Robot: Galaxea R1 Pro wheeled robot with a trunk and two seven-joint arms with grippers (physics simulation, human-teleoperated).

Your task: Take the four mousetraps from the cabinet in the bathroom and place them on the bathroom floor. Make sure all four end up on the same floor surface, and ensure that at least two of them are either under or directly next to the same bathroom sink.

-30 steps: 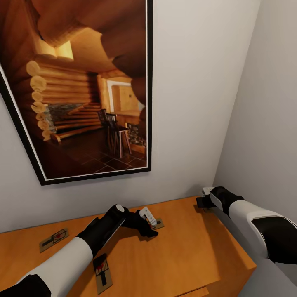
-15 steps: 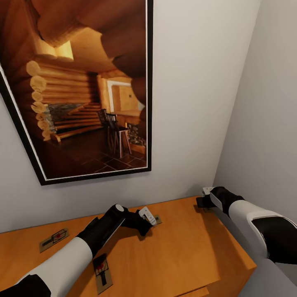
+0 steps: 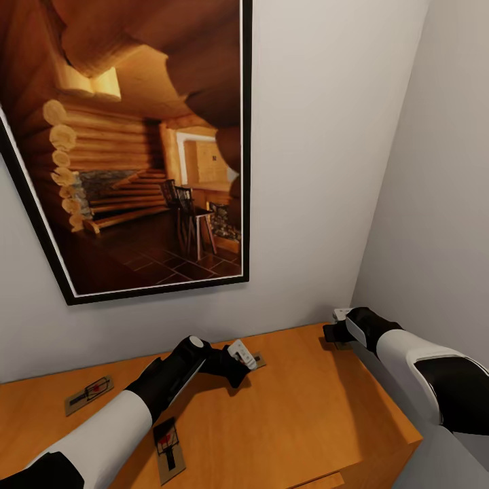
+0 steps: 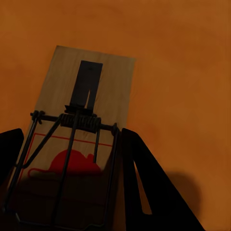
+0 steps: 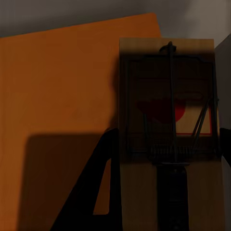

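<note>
On the orange-brown cabinet (image 3: 319,407) top lie two mousetraps, one at the back left (image 3: 89,393) and one near the front (image 3: 168,445). My left gripper (image 3: 238,370) is shut on a third mousetrap (image 3: 257,359) at mid-top. In the left wrist view its black fingers (image 4: 144,183) press both long sides of this tan board (image 4: 91,91) with the red spot. My right gripper (image 3: 331,334) hangs at the back right corner. There the right wrist view shows a fourth mousetrap (image 5: 168,110) clamped between the fingers (image 5: 103,187), its far end past the cabinet's edge. The bathroom floor is out of view.
A large framed picture of a log cabin room (image 3: 136,149) hangs on the white wall behind the cabinet. A grey side wall (image 3: 441,204) stands close on the right, beside my right arm. A drawer front's top edge (image 3: 319,481) shows below the cabinet top.
My left gripper has drawn slightly up and back toward the wall, and the mousetrap in it has moved along. The right arm and the two loose mousetraps have stayed still.
</note>
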